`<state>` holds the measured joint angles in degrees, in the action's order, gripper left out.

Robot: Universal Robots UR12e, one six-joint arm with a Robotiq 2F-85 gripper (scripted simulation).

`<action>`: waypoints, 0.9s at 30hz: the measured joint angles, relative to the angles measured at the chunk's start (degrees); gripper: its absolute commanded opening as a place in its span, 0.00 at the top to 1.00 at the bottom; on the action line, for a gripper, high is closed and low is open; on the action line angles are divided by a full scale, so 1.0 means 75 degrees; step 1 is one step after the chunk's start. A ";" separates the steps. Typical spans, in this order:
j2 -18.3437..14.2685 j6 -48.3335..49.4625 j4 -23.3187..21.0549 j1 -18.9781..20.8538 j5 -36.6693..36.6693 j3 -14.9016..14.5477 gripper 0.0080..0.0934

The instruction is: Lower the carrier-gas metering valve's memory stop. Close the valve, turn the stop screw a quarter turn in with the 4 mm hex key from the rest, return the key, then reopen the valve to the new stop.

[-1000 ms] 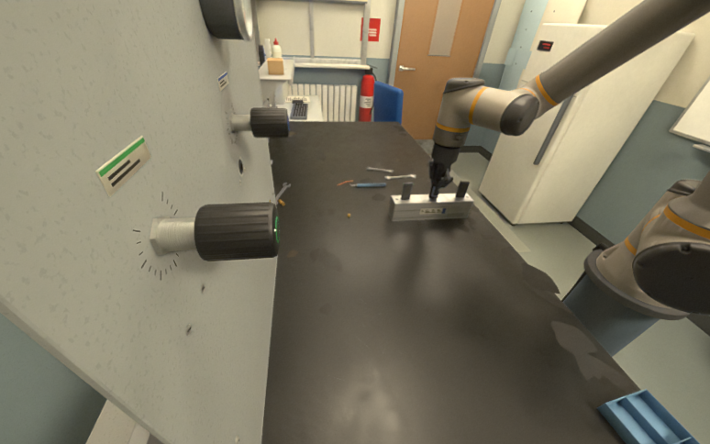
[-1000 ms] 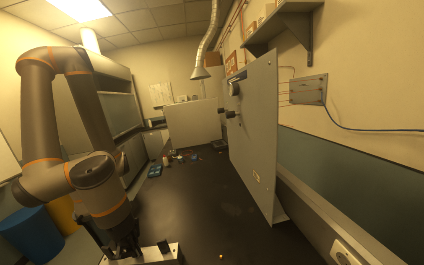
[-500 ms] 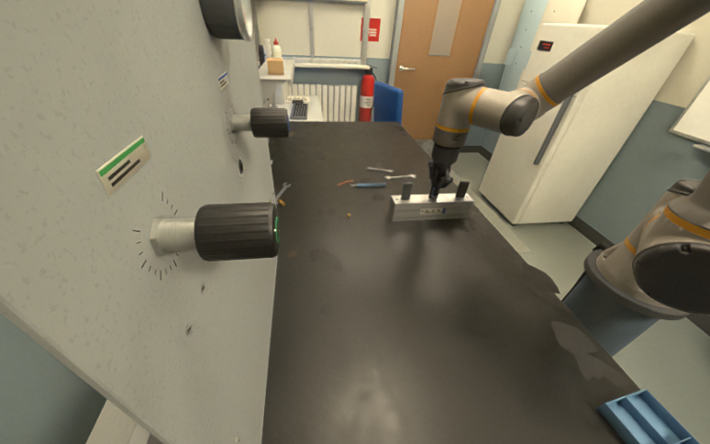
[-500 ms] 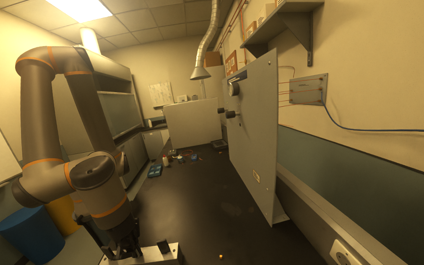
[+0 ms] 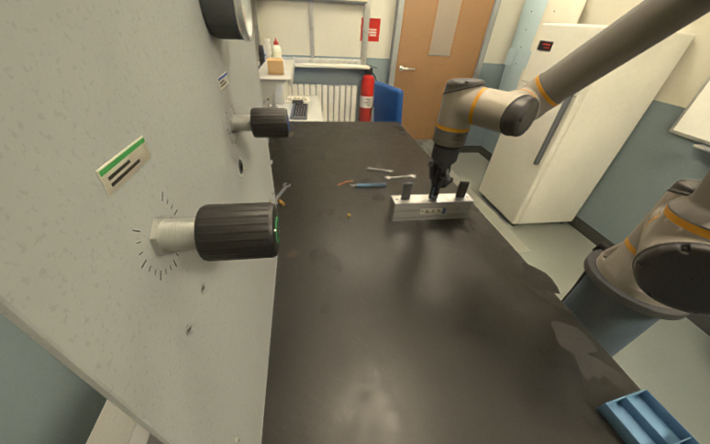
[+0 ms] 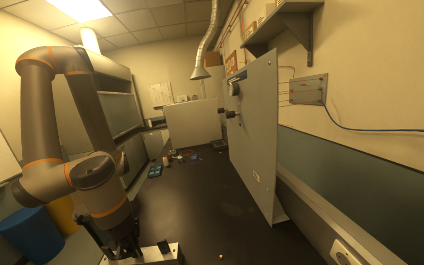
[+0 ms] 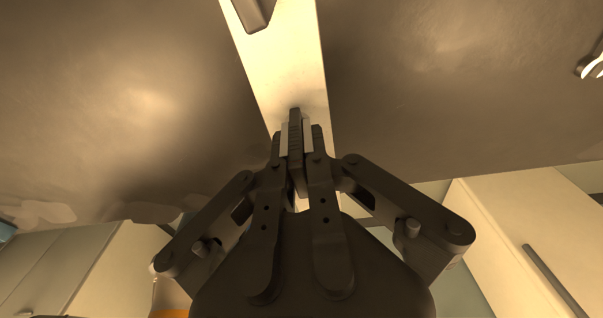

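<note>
The middle hex key (image 7: 295, 141) stands upright in the grey key rest (image 5: 431, 206), between two other dark keys (image 5: 406, 191) (image 5: 462, 189), and my gripper (image 5: 436, 186) is closed around its handle from above. The rest sits on the far right part of the black bench. The metering valve's black knob (image 5: 235, 231) sticks out of the tilted grey panel (image 5: 71, 165) at the left, with tick marks around its base. A second knob (image 5: 269, 122) sits further along the panel.
Behind the bench stand a door, a fire extinguisher (image 5: 367, 95) and a white cabinet (image 5: 573, 127). Small wrenches (image 5: 399, 176) and a blue tool (image 5: 369, 185) lie beyond the rest. A blue tray (image 5: 645, 422) sits at the near bench corner.
</note>
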<state>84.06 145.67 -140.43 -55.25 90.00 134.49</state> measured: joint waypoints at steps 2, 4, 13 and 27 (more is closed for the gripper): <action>0.0000 0.0000 0.0000 0.0000 0.0000 0.0000 0.88; 0.0000 0.0000 0.0000 0.0000 0.0000 0.0000 0.83; 0.0000 0.0000 0.0000 0.0000 0.0000 0.0000 0.65; 0.0000 0.0000 0.0000 0.0000 0.0000 0.0000 0.65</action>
<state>84.06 145.67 -140.43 -55.25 90.00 134.49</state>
